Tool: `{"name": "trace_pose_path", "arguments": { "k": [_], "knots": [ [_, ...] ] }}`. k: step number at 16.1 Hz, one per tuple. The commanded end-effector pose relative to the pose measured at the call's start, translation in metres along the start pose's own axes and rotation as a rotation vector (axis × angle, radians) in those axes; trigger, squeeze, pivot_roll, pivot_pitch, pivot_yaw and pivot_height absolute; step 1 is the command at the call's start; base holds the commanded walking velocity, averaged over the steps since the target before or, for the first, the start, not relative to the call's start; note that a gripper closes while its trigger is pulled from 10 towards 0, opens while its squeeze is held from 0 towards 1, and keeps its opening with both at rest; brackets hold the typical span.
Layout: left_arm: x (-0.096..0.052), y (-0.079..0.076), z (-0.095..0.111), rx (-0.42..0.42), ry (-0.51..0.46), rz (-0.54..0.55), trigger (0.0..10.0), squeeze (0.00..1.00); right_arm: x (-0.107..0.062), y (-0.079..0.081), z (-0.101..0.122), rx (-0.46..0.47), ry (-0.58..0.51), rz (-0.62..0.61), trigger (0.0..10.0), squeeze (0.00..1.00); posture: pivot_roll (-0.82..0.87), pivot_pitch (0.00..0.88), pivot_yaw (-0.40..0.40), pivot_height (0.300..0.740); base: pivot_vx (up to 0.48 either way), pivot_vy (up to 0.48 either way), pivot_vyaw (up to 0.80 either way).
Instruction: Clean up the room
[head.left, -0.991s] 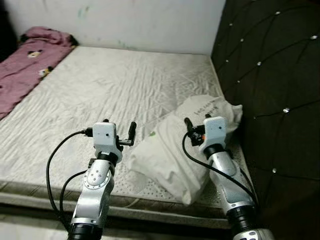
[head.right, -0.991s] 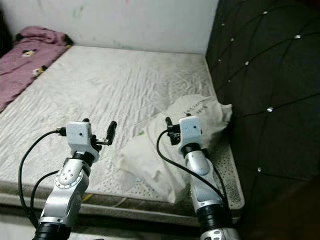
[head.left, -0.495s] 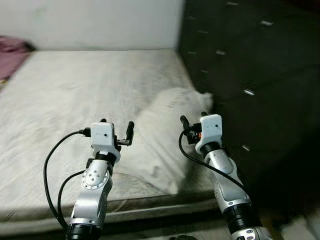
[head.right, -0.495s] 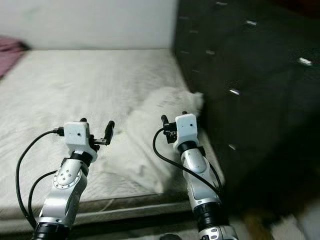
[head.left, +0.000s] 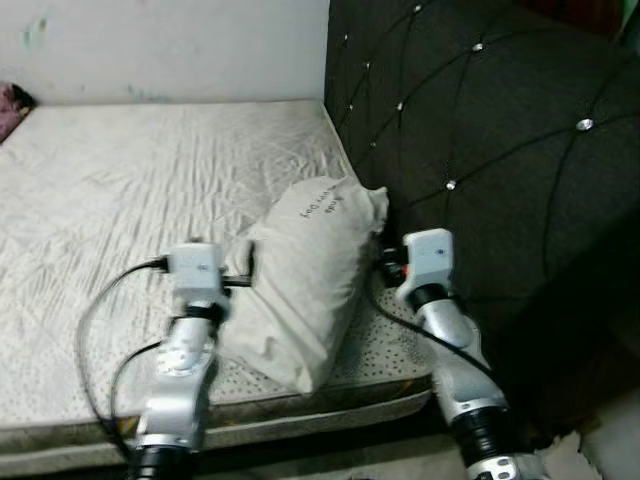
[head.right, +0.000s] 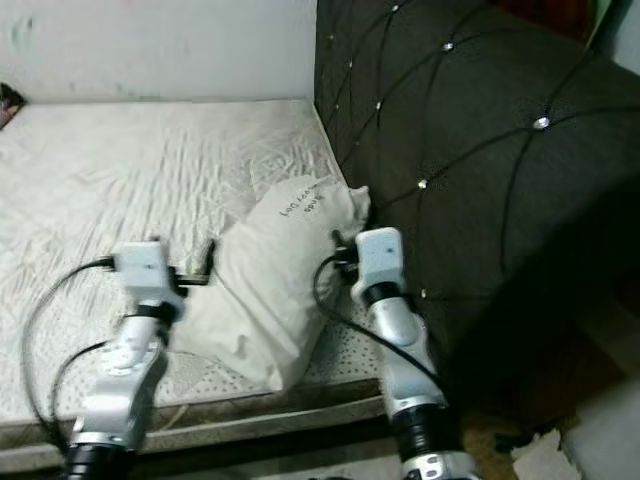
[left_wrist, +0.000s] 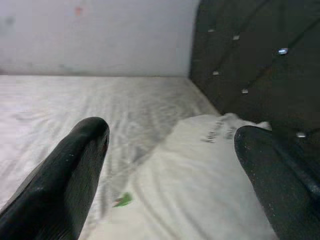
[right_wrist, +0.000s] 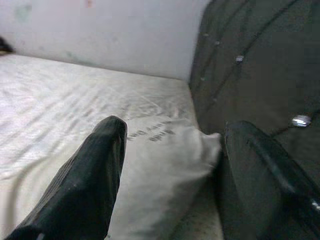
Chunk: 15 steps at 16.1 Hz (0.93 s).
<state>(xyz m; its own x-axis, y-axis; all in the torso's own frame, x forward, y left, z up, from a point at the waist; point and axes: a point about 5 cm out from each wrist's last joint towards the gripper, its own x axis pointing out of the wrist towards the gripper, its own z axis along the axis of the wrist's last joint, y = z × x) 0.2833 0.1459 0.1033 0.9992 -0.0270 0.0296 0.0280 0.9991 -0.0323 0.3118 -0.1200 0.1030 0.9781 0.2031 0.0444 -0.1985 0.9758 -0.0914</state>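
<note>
Since a second ago the head camera has swung, so the pillow (head.left: 305, 275) now lies between both grippers. It rests on the mattress (head.left: 120, 190) beside the tufted headboard (head.left: 480, 130) at 3 o'clock. Left gripper (left_wrist: 170, 165) and right gripper (right_wrist: 170, 165) each hold their jaws spread, gripping nothing.

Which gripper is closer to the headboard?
The right gripper, between the white pillow and the dark tufted headboard. The left gripper sits on the pillow's far side, over the mattress.
</note>
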Motion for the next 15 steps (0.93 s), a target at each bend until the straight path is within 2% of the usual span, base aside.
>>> {"name": "trace_pose_path", "arguments": {
  "k": [1,3,5,7,8,9,11,15],
  "knots": [
    [0.001,0.001,-0.001,0.018,0.007,0.016,10.0,0.00,0.001,0.001,0.002,-0.001,-0.010,0.011,10.0,0.00,0.04,0.000,-0.012,0.740,0.000,0.000,0.00],
    [0.001,0.002,0.004,0.106,-0.038,-0.006,10.0,0.00,0.000,0.001,0.002,-0.004,-0.015,0.012,10.0,0.00,0.04,0.000,-0.010,0.740,0.000,0.000,0.00],
    [-0.001,0.005,0.008,0.150,-0.074,0.002,10.0,0.00,-0.001,0.003,0.003,-0.027,-0.023,0.035,10.0,0.00,0.04,0.000,-0.009,0.740,0.000,0.000,0.00],
    [-0.004,0.008,0.007,0.161,-0.072,0.011,10.0,0.00,-0.002,0.004,0.004,-0.032,-0.029,0.039,10.0,0.00,0.04,0.000,-0.010,0.740,0.000,0.000,0.80],
    [-0.005,0.015,0.003,0.161,-0.037,0.071,10.0,0.00,-0.003,0.003,0.003,-0.017,-0.021,0.027,10.0,0.00,0.05,0.000,-0.010,0.740,0.000,0.000,0.00],
    [-0.005,0.015,0.003,0.137,-0.031,0.051,10.0,0.00,-0.003,0.003,0.003,-0.015,-0.022,0.023,10.0,0.00,0.05,0.000,-0.009,0.740,0.000,0.000,0.00],
    [-0.011,0.017,0.002,0.138,-0.007,0.061,10.0,0.00,-0.006,0.001,0.003,0.002,-0.018,0.007,10.0,0.00,0.05,0.000,-0.003,0.740,0.000,0.000,0.00],
    [-0.018,0.017,0.003,0.113,-0.005,0.007,10.0,0.00,-0.011,0.002,0.000,0.018,-0.007,0.003,10.0,0.00,0.05,0.006,0.000,0.740,0.000,0.000,0.00]
  ]
}}
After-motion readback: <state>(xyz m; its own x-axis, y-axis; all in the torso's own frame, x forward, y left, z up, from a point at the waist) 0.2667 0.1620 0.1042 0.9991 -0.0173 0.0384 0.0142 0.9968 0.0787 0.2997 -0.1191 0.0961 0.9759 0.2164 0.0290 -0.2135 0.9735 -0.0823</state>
